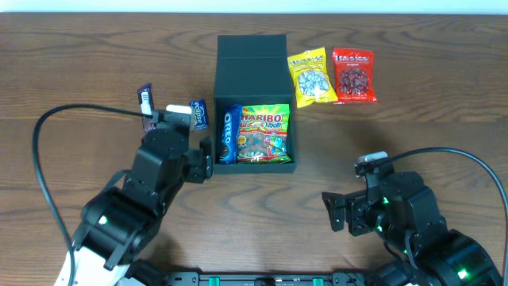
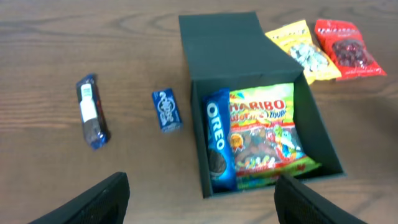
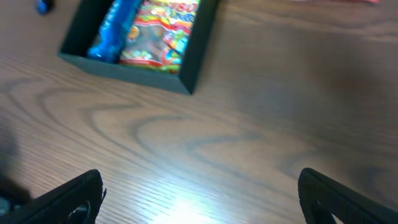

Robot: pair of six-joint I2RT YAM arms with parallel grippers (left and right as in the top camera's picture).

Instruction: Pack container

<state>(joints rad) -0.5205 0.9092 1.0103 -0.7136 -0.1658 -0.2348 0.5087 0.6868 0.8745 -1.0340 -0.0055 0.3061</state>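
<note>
The container (image 1: 255, 168), a dark teal-green square box, stands open at the table's centre with its flap lid (image 1: 252, 52) laid back. Inside lie a blue Oreo packet (image 1: 228, 135) and a Haribo bag (image 1: 265, 133). My left gripper (image 1: 208, 156) is open and empty, just left of the box's front corner. In the left wrist view the gripper (image 2: 199, 186) looks over the box (image 2: 324, 134) and its contents. My right gripper (image 1: 336, 211) is open and empty over bare table, to the front right of the box. In the right wrist view the gripper (image 3: 200, 180) has the box (image 3: 124, 68) ahead of it.
A yellow snack packet (image 1: 309, 77) and a red snack packet (image 1: 354, 75) lie side by side right of the lid. A small blue packet (image 1: 198, 114) and a dark bar packet (image 1: 146, 105) lie left of the box. Cables loop beside both arms.
</note>
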